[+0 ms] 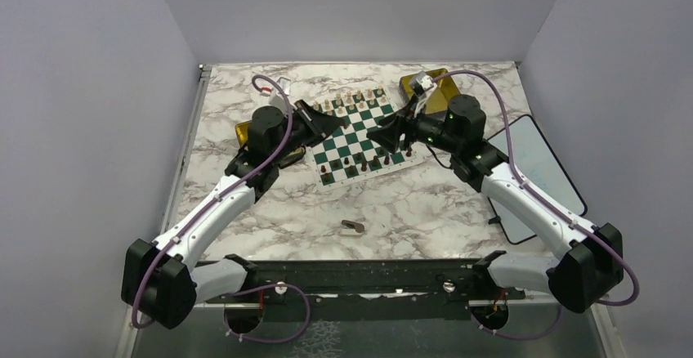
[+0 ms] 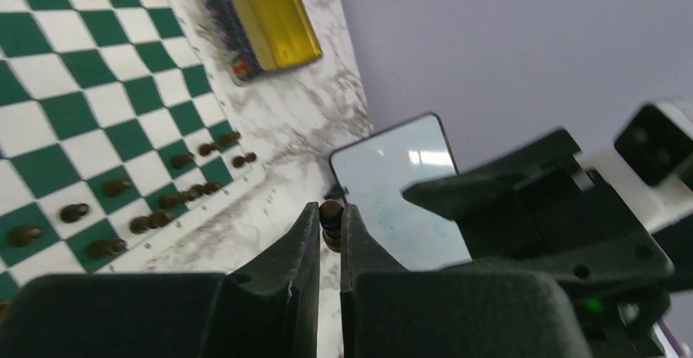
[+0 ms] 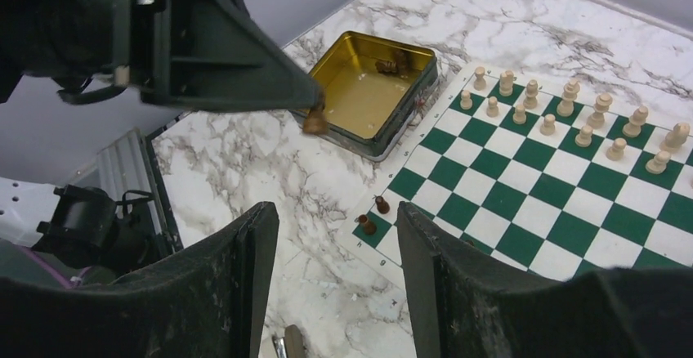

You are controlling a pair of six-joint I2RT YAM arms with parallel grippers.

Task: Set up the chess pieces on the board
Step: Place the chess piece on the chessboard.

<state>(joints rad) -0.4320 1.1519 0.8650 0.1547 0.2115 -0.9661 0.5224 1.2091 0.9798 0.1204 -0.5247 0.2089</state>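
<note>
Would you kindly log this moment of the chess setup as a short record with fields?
left tool: shut on one dark chess piece, held in the air near the board
right tool: open, holding nothing
far rows: pale pieces standing
near rows: dark pieces standing
gold tin: open, beside the board, with a few pieces inside
</note>
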